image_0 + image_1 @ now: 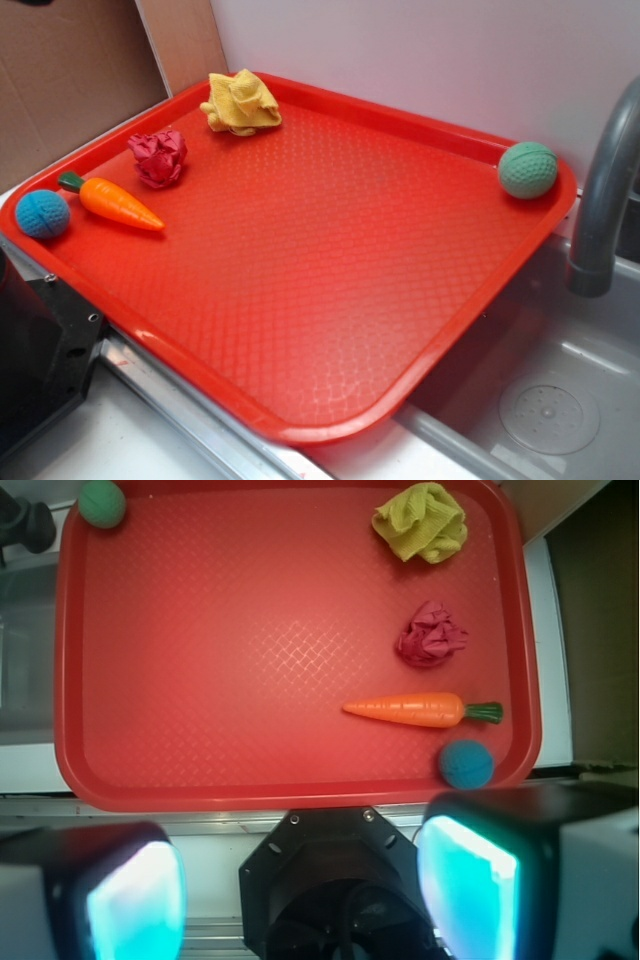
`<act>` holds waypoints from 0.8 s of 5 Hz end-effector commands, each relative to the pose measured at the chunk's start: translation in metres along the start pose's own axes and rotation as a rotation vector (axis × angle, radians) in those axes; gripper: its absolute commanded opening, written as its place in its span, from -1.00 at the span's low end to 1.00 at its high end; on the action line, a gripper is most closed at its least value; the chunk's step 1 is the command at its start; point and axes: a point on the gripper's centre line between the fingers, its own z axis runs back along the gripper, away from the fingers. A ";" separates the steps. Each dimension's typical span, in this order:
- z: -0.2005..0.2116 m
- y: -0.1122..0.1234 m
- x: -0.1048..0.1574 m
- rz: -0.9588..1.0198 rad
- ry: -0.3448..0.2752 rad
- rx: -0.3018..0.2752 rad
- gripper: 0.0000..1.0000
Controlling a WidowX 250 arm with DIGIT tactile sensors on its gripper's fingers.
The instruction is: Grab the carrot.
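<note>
Hand wide open, empty — carrot flat on tray, beside blue ball.

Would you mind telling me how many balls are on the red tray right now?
2. The blue ball sits at the tray's edge beside the carrot's green stem end; the green ball sits alone in a far corner. Nothing appears hidden.

Kitchen: sink, faucet.

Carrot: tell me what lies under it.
The carrot lies flat on the red tray, with nothing else visible beneath it. The tray surface directly under its body is covered, so it cannot be checked.
</note>
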 end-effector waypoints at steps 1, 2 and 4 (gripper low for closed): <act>-0.018 0.020 0.013 0.395 -0.005 0.013 1.00; -0.046 0.036 0.019 0.647 -0.026 -0.026 1.00; -0.106 0.064 0.037 1.057 -0.031 -0.017 1.00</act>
